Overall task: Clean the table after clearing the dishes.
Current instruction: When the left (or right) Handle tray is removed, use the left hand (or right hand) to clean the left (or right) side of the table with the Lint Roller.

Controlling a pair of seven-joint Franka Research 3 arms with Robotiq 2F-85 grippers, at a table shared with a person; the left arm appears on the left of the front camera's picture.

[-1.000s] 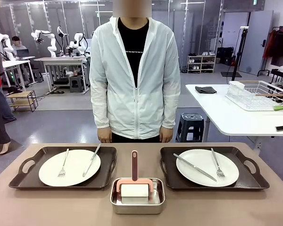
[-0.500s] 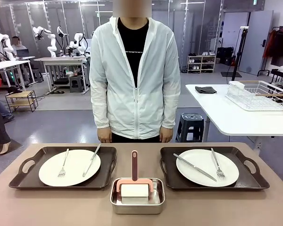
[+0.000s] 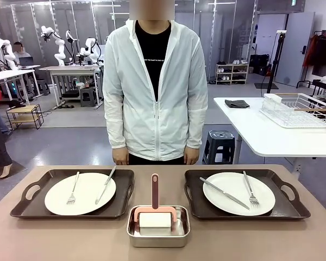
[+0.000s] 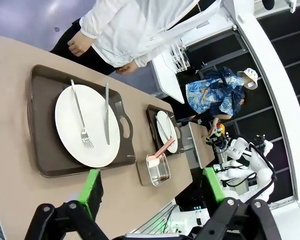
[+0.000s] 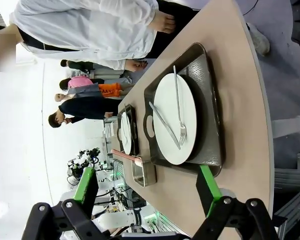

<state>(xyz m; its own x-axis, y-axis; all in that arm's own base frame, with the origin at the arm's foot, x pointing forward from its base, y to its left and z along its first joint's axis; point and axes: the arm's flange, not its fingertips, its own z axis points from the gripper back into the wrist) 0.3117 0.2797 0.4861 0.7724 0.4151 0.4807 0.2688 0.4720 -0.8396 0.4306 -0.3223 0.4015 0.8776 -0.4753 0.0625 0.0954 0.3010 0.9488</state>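
The taupe desk spanned the front view, with a person in a white jacket standing at its far edge, arms down. That view also took in a white side desk carrying a wire rack off to the right.

On the desk lay the left tray and the right tray, dark brown and handled, well apart. The left plate sat in one and the right plate in the other. Between the trays, nearer the robot, stood a steel pan holding a pink-handled tool with a white block.

The wrist views added the arms' own ends. The left claw hung above the desk's near edge, fingers wide apart and holding nothing. The right claw was likewise spread and empty, looking down on the right tray.

Each plate bore a fork and a knife lying side by side.
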